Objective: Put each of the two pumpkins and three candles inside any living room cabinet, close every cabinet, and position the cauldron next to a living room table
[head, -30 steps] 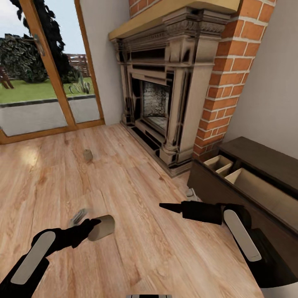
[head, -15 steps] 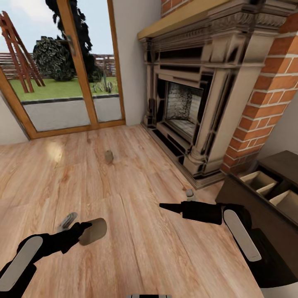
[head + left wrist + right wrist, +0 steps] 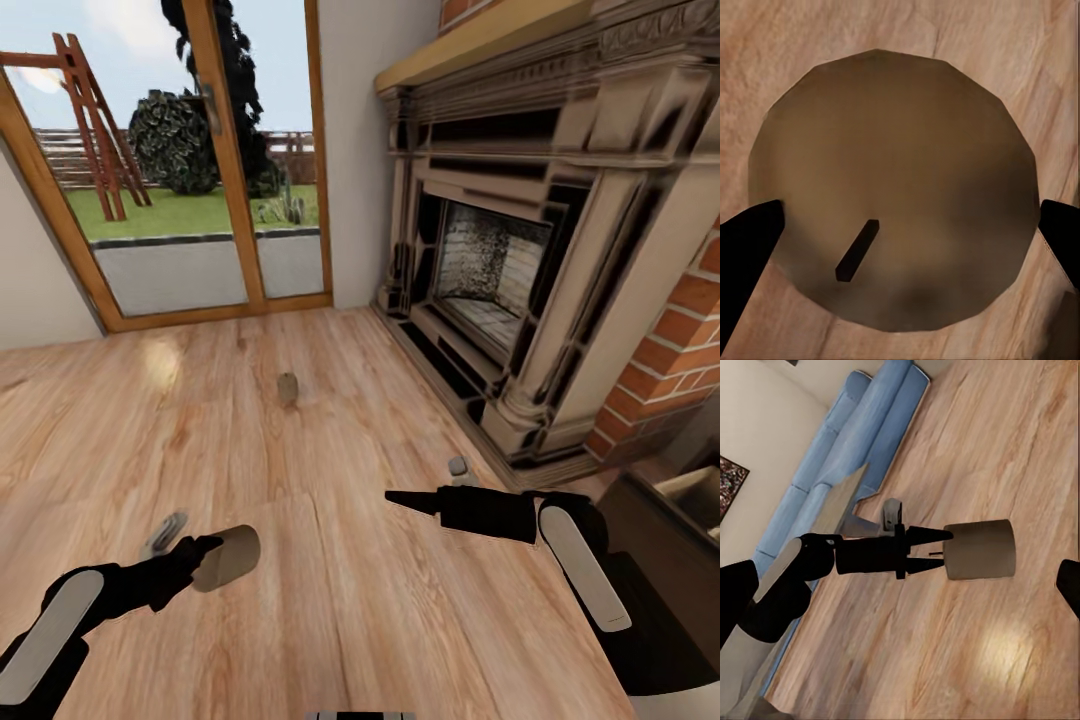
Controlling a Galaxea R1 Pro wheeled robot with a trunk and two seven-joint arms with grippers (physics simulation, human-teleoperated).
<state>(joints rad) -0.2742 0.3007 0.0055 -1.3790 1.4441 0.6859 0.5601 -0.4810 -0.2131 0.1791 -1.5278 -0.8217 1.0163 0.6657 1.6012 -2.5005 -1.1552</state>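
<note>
The left gripper (image 3: 207, 553) is clamped on a candle (image 3: 226, 557), one black finger (image 3: 746, 240) pressed to each side of the tan cylinder, which lies sideways with its wick end turned toward the wrist camera. Against the head pictures of a second and half a second ago, the whole scene has slid to the right: the glass door (image 3: 200, 190) and garden now take up more of the frame, the fireplace (image 3: 520, 250) sits further right, and the cabinet (image 3: 670, 540) has shrunk to a dark corner with one pale open drawer at the edge. That is the camera turning; the right arm holds the same pose, the left has shifted a little left and down, and the candle has not left the fingers.

A second candle (image 3: 288, 387) stands on the wooden floor (image 3: 330, 620) well ahead of the left gripper, and the small grey thing just beyond the right gripper (image 3: 400, 498) is part of the right arm. The cabinet is cut off by the frame. The right gripper holds nothing; whether its jaws are parted I cannot tell. From the right wrist, a blue sofa (image 3: 847, 457) lies beyond the left arm.
</note>
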